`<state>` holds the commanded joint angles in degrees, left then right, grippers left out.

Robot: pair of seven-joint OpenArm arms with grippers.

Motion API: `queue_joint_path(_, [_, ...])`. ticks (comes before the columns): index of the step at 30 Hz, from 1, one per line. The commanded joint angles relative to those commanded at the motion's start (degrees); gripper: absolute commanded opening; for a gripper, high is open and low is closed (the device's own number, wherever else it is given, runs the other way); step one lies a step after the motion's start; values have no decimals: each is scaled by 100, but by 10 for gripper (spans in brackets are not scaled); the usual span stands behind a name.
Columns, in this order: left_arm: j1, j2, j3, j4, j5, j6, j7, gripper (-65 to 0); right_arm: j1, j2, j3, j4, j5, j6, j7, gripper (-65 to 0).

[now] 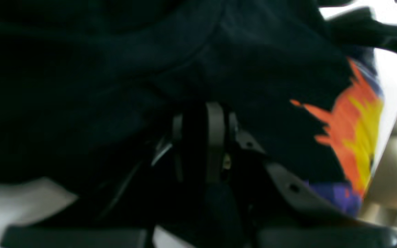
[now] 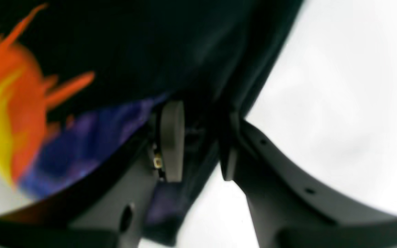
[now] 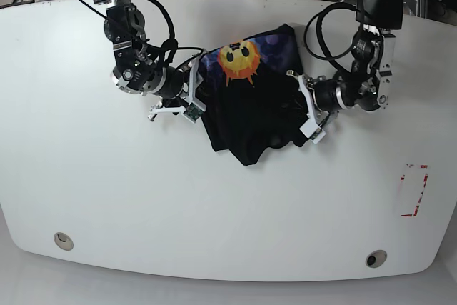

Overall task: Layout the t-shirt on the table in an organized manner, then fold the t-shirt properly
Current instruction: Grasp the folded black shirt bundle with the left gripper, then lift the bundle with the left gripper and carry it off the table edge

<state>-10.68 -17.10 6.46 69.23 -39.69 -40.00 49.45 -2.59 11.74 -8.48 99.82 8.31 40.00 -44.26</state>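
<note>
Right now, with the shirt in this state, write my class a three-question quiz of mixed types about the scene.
1. True or false: the t-shirt lies flat and spread on the table.
2. Which grippers hold the shirt? A) left gripper only B) right gripper only C) both
3. Fill in: the red dashed rectangle lies near the table's ____ edge in the base view.

Key: 1 false, it is bunched; 2 C; 3 right.
</note>
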Motion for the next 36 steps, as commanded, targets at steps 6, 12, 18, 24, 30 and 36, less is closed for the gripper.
queue_joint_path(6, [-79, -404, 0, 141, -26, 0, -167, -581, -26, -185, 0, 475, -18, 0, -281, -491])
queue_joint_path(12, [-114, -554, -360, 1565, -9, 40, -158, -581, 193, -149, 0, 1134, -26, 0, -668, -491])
queue_joint_path(18, [-105, -158, -589, 2374, 0, 857, -185, -581, 404, 88, 9, 1160, -35, 0, -695, -491])
queue_joint_path(24, [325, 730, -563, 2400, 229, 1631, -448, -581, 492, 299, 9, 1143, -35, 0, -695, -491])
queue_joint_path(30, [888, 1565, 88, 2312, 1697, 2185, -1749, -581, 492, 316, 9, 1125, -35, 0, -695, -491])
queue_joint_path(36, [1459, 2259, 809, 2127, 3182, 3037, -3165, -581, 475, 325, 9, 1125, -35, 0, -695, -491])
